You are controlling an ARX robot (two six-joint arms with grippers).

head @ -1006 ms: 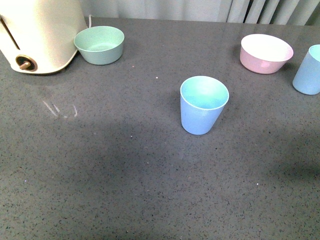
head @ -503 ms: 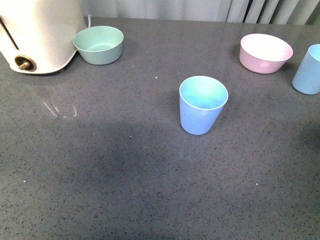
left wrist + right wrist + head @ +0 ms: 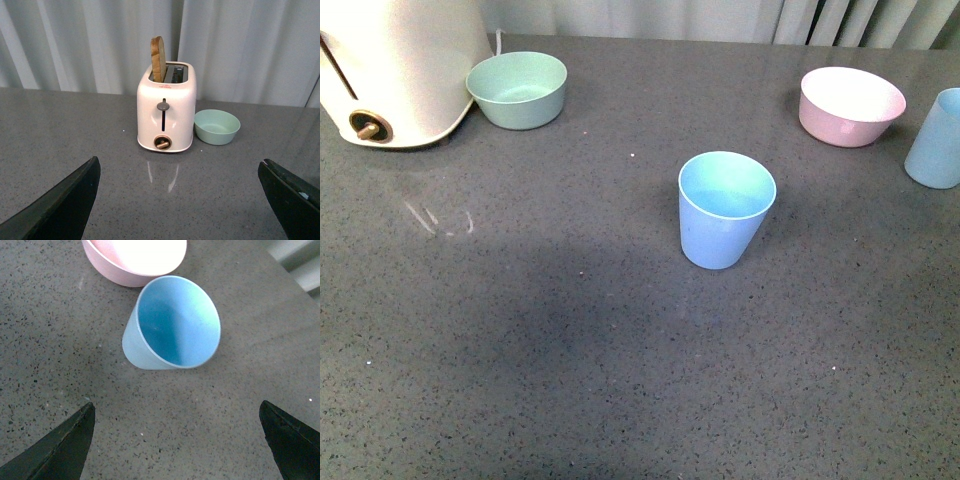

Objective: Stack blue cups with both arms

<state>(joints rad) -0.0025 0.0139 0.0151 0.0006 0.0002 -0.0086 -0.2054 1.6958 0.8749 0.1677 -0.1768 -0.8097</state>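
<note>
Light: bright, even, diffuse; we find no hard source. Shadows: one broad soft patch on the speckled grey stone countertop (image 3: 570, 330), near centre; only faint under the light blue plastic tumbler (image 3: 725, 215). Glare: white-lined pink round bowl (image 3: 135, 252) blown out. Focus: sharp.

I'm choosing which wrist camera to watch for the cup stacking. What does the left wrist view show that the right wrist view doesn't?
Left wrist only: a cream toaster holding a slice of bread, a mint green bowl beside it, and a curtain behind. Right wrist only: one blue cup standing near the pink bowl. Both: the grey speckled table, and an open, empty gripper, the left gripper and the right gripper.
</note>
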